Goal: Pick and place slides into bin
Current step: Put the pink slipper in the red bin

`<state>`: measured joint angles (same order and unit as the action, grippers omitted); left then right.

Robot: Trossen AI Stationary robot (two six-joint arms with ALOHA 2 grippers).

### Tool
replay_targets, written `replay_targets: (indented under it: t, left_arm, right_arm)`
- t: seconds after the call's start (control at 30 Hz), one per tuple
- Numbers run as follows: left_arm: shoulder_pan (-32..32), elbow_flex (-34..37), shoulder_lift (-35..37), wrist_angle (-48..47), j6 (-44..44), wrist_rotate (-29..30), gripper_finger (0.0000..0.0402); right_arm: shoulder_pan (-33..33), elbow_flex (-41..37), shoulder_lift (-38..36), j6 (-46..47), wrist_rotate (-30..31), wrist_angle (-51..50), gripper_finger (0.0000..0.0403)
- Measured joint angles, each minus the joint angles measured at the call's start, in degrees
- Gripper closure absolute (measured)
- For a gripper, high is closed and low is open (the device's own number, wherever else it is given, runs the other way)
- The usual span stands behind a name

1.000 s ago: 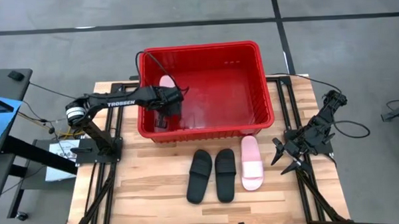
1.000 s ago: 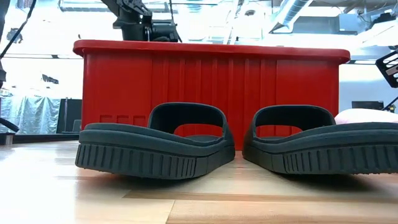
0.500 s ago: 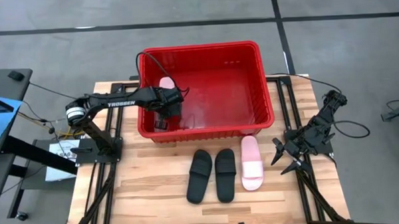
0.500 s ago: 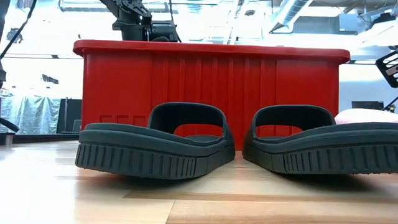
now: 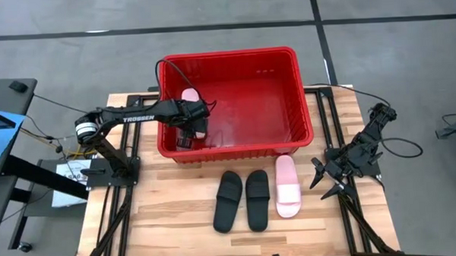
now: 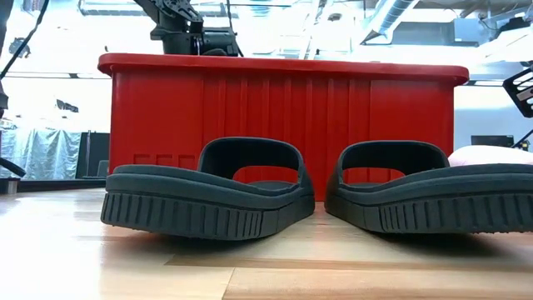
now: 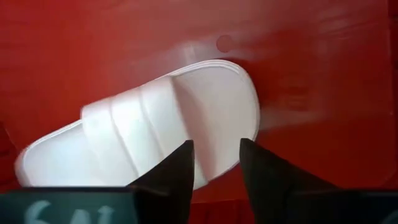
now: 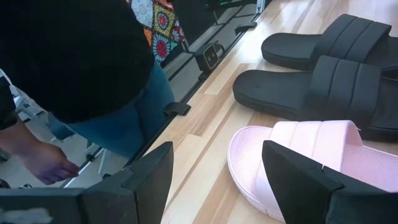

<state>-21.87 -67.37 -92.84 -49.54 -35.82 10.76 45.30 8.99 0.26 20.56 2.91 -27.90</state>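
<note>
The red bin (image 5: 229, 55) stands at the table's far middle. A pale pink slide (image 7: 143, 124) lies strap up on the bin's floor, near its left wall (image 5: 189, 94). My left gripper (image 7: 216, 154) reaches into the bin over the slide's sole edge, fingers open. Two black slides (image 5: 229, 201) (image 5: 258, 200) and a second pink slide (image 5: 288, 187) lie side by side on the table in front of the bin. My right gripper (image 5: 326, 181) waits open near the table's right edge, beside that pink slide (image 8: 305, 155). My left gripper's open fingers (image 7: 174, 171) stand on either side of the sole's rim (image 7: 214, 171) at one end of the slide, coming from above. Whether they touch it I cannot tell. The slide lies flat on the bin's floor.
A person in a dark top and jeans, hand (image 8: 46, 163) low, stands beyond the table's near edge in the right wrist view. In the low view the black slides (image 6: 208, 192) (image 6: 433, 192) fill the foreground before the bin wall (image 6: 283, 108). Bare wood lies left of the slides.
</note>
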Motion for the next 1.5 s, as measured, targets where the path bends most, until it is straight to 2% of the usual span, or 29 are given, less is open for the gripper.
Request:
replay_targets:
  t: [0.33,0.5,0.67,0.83,0.93,1.03,1.17,1.23,1.37,1.5]
  left_arm:
    - [0.00,-0.02,0.00,-0.02,0.26,0.59,0.0269]
    - [0.19,-1.02,0.00,-1.35,-0.86,7.13,0.0269]
    - [0.17,-7.34,0.10,-4.13,-1.12,9.09,0.0269]
    - [0.17,-17.94,1.06,-4.00,0.80,9.08,0.0269]
    - [0.17,-25.85,1.40,-3.70,4.53,5.94,0.0269]
    - [0.15,-32.37,2.94,-2.73,9.69,-2.48,0.0269]
    - [0.20,-35.57,6.17,-0.13,18.89,-14.56,0.0269]
    - [0.20,-35.58,8.07,0.47,24.10,-18.66,0.0269]
    - [0.89,-35.58,10.52,0.83,37.46,-19.31,0.0269]
    - [5.86,-35.39,11.66,2.06,42.23,-11.80,0.0269]
  right_arm:
    - [0.02,-0.02,-0.01,0.01,0.00,0.01,0.0163]
    - [0.02,0.00,-0.01,0.01,0.00,0.00,0.0163]
    - [0.00,0.00,0.01,0.00,0.00,0.00,0.0163]
    - [0.02,0.00,-0.01,0.01,0.00,0.02,0.0163]
    - [0.02,0.00,-0.01,0.00,0.00,0.01,0.0163]
    - [0.00,0.00,0.01,0.00,0.00,0.02,0.0163]
    - [0.00,0.00,0.00,0.00,0.00,0.02,0.0163]
    - [0.00,-0.02,0.01,0.00,0.00,0.00,0.0163]
    - [0.00,-0.01,0.01,0.02,0.00,0.00,0.0163]
    - [0.00,-0.02,-0.01,0.00,0.00,0.00,0.0163]
